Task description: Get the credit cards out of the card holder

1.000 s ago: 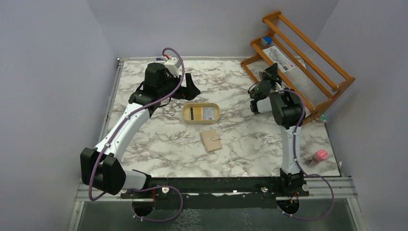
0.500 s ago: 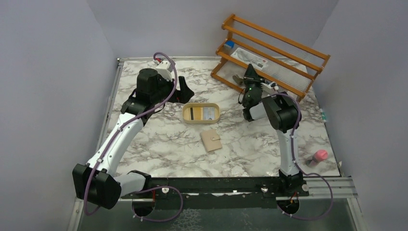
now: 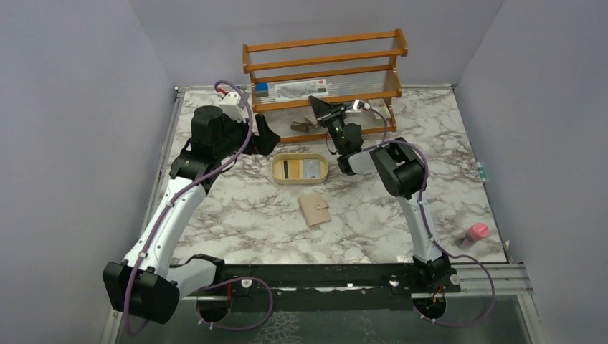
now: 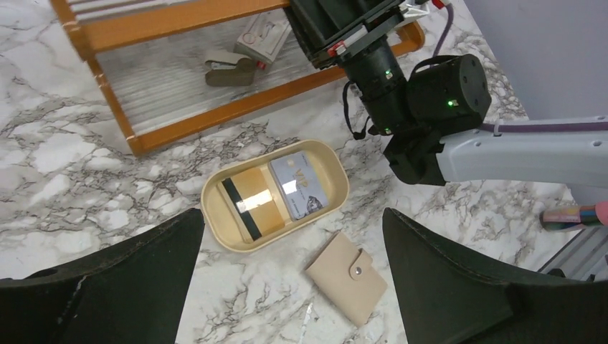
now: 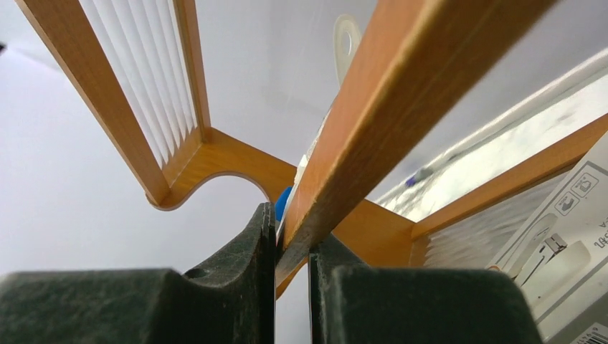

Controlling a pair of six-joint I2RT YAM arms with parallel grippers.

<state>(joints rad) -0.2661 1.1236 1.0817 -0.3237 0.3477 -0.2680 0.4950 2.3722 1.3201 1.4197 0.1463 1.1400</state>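
Card holder (image 3: 314, 210) closed flat on the marble worktop (image 3: 236, 215), a little nearer than centre, snap tab up, touching nothing, bare marble all round it. Just beyond and apart from it, a cream oval tray (image 4: 207, 215) with the credit cards (image 4: 262, 204) lying side by side inside: yellow-orange one with a dark stripe on the left, whitish-blue one on the right. Open room to the left, right and near side of both. Far side closed off by a wooden rack (image 3: 323, 61) standing along the back edge. Pink bottle (image 3: 475, 233) well apart, by the near right corner.

Left claw (image 4: 292, 222) spread wide and holding nothing, hanging above the far left of the tray. Tray framed between its fingers in the wrist view, card holder just nearer. Left arm stretched long from its base up the left edge, wrist bent inward toward the middle.

Right claw (image 5: 292, 238) pinching a rail of the rack — fingers closed on the thin lower edge of the orange wood, which runs diagonally up across the wrist view. Right arm rising from its base on the right, forearm folded back to the left, wrist just beyond the tray's right end, clear of the cards.
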